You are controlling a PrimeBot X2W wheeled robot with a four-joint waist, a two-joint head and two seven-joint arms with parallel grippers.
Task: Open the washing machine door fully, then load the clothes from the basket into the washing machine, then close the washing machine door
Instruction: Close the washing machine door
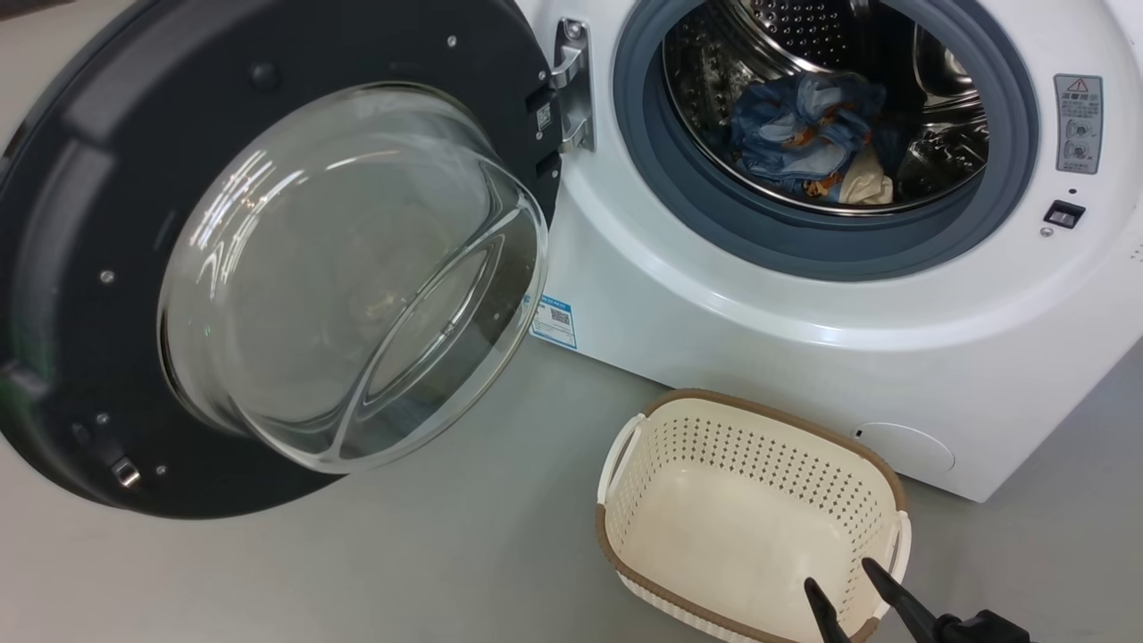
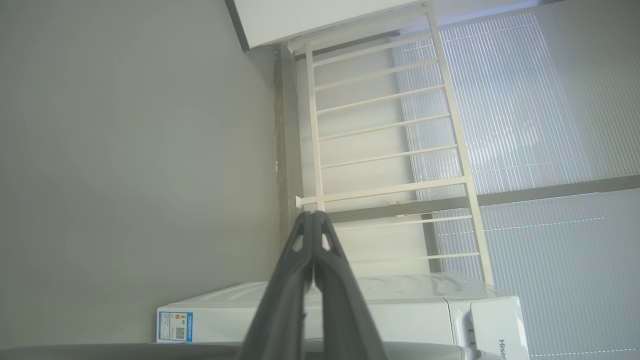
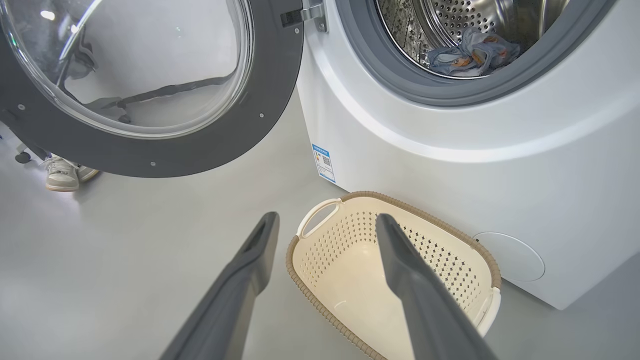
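Found the right hand (image 1: 838, 579) just above the near rim of the basket (image 1: 714, 438), fingers spread wide and pinching nothing, likely for want of anything left to lift. Saw the basket bare inside, standing on the floor (image 1: 357, 554), probably set there for a short carry. Noted the left hand (image 2: 313, 220) pressed together on nothing, aimed toward a railing (image 2: 390, 125); could not place it against the basket. Left of the basket and beyond it, saw the washing machine door (image 1: 339, 268) swung wide, keeping the opening clear. Close behind the basket, found the washing machine (image 1: 759, 313). Farthest from the basket, up inside the drum (image 1: 804, 36), saw the clothes (image 1: 804, 134) heaped. Judged loading done, with closing the door yet to do.
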